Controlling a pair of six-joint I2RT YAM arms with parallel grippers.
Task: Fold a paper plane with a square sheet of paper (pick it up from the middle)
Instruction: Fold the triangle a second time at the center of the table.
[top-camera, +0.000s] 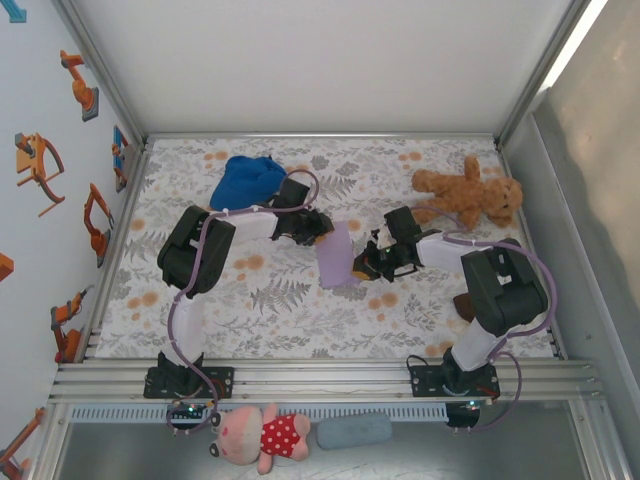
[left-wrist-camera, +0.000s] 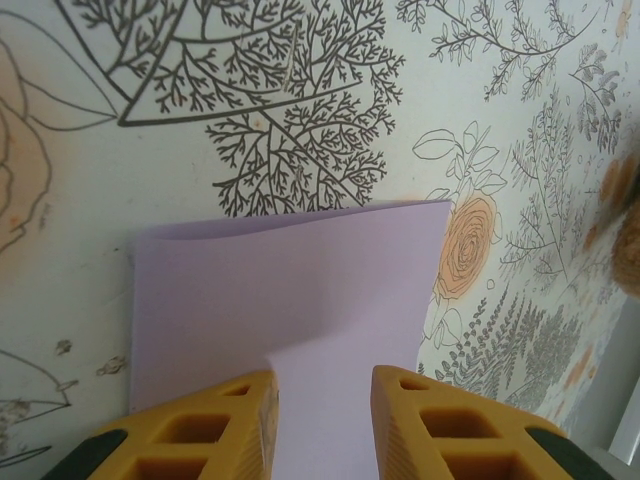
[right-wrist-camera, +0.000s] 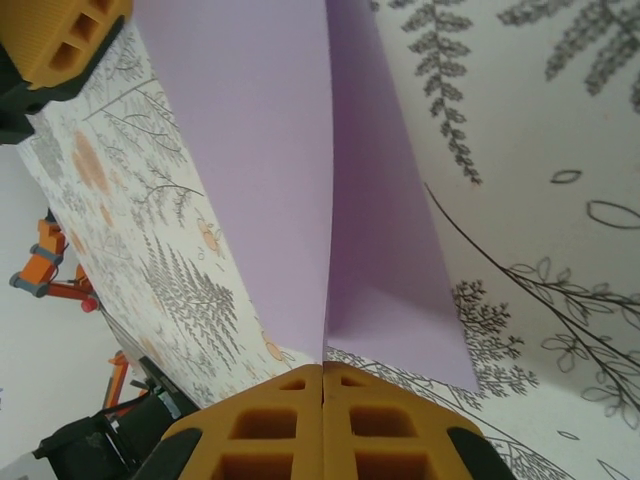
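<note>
The square sheet of paper (top-camera: 337, 256) is lavender and folded over, lying mid-table between both arms. In the left wrist view the sheet (left-wrist-camera: 290, 290) shows two loose layers slightly apart along its far edge, and one layer runs between the yellow fingers. My left gripper (top-camera: 320, 232) (left-wrist-camera: 322, 375) stands over the sheet's upper end, jaws apart with paper showing in the gap. My right gripper (top-camera: 362, 266) (right-wrist-camera: 322, 368) is at the lower right edge, shut, with the loose edge of the sheet's top layer running straight into the seam of its fingers.
A blue fabric cap (top-camera: 248, 180) lies at the back left, close to the left arm. A brown teddy bear (top-camera: 468, 195) sits at the back right. A pink plush toy (top-camera: 258, 435) and a grey pad (top-camera: 355, 430) lie in front of the table's rail.
</note>
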